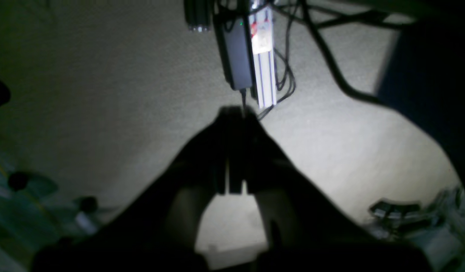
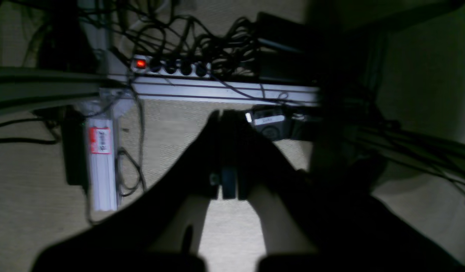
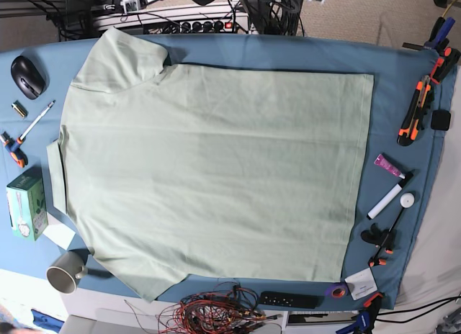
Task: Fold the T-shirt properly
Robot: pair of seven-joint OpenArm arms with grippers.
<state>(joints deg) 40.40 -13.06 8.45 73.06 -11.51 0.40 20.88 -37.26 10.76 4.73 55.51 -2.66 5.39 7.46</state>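
The T-shirt (image 3: 209,168) lies spread out flat on the bench (image 3: 403,53), which is covered with a blue cloth. The shirt is pale green and takes up most of the bench top. Its neck end points to the left of the base view and its bottom edge is on the right. One short sleeve sticks out at the top left and the other at the bottom left. Nothing is folded yet.

Around the T-shirt are many small things. To its upper left sits a black mouse (image 3: 27,76), with a pen (image 3: 36,120) just below it. A green box (image 3: 26,203) lies beside the shirt's left edge. A gray mug (image 3: 65,271) stands near the lower sleeve. To the right of the shirt are an orange and black knife (image 3: 415,111), a white marker (image 3: 387,199) and a small pink tube (image 3: 388,165). Below the shirt is a bunch of red and orange wires (image 3: 216,312) and a black remote (image 3: 288,300).

Neither arm is over the T-shirt. The left gripper (image 1: 234,113) is closed and holds nothing. It hangs over a gray carpet floor (image 1: 104,94), away from the shirt. The right gripper (image 2: 227,115) is closed too, and empty. It points down at the floor near a power strip (image 2: 168,68) with a red light and lots of black cables (image 2: 202,41).
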